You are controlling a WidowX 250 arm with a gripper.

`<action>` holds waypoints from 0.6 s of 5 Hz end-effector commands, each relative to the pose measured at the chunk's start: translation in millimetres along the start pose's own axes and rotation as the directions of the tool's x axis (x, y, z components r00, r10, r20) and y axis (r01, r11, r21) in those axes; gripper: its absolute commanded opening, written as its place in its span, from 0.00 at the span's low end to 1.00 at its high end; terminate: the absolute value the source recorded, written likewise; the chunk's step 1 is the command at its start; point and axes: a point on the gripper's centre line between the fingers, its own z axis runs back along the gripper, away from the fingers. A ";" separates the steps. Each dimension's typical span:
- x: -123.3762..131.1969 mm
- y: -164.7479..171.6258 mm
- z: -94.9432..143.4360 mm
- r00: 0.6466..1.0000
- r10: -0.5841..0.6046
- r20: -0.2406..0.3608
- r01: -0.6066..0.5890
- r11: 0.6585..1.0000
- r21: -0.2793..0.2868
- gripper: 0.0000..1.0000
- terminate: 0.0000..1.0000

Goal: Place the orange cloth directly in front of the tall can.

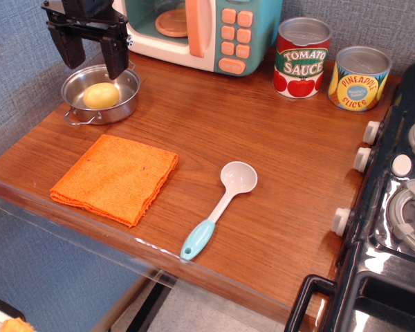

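The orange cloth (115, 178) lies flat on the wooden table near its front left edge, folded square with frayed edges. The tall can (301, 58), labelled "TOMATO SAUCE" with a silver lid, stands upright at the back right of the table, far from the cloth. My gripper (92, 55) hangs at the back left, above the steel pan (124, 105), with its two black fingers spread open and nothing between them. It is well behind the cloth.
The pan holds a yellow round object (101, 95). A shorter "PINEAPPLE SLICES" can (358, 78) stands right of the tall can. A toy microwave (200, 31) sits at the back. A white and blue ladle (220, 207) lies mid-table. A black stove (394, 200) borders the right.
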 end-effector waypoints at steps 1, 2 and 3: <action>0.0 0.0 0.0 1.000 0.000 0.000 0.000 1.000 0.000 1.00 0.00; -15.0 -9.7 -3.8 0.999 -0.032 -0.013 0.032 0.999 0.002 1.00 0.00; -41.7 -17.9 -0.5 0.997 -0.076 0.009 0.076 0.997 0.005 1.00 0.00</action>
